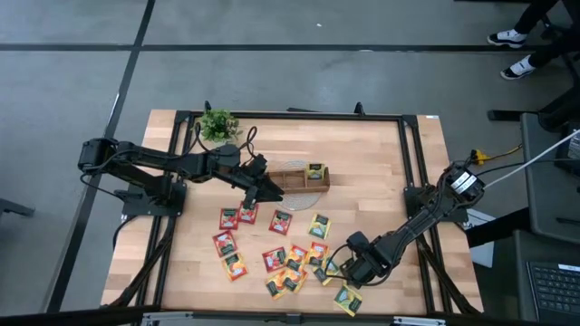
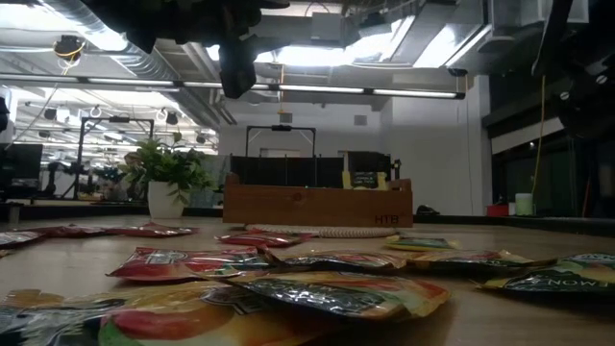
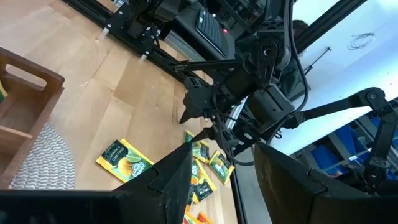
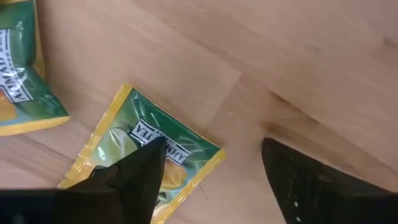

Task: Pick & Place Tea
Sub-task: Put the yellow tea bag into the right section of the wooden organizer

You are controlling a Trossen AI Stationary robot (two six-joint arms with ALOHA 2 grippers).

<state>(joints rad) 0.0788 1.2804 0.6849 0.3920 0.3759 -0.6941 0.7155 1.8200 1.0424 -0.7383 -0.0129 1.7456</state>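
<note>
Several tea sachets in red, orange and yellow-green lie flat on the wooden table's near half. One more yellow-green sachet stands in the brown tray. My right gripper points down, open, low over the sachets at the near right. In its wrist view one finger stands over a yellow-green sachet and the other finger over bare wood. My left gripper hovers open and empty beside the tray's left end. My right gripper comes from above with one fingertip over the middle of the yellow-green sachet, which lies flat on the table. I cannot tell whether that finger touches it.
A small potted plant stands at the far left by the tray. A round woven mat lies under the tray's near side. Black frame rails run along the table's edges. Bare wood lies right of the tray.
</note>
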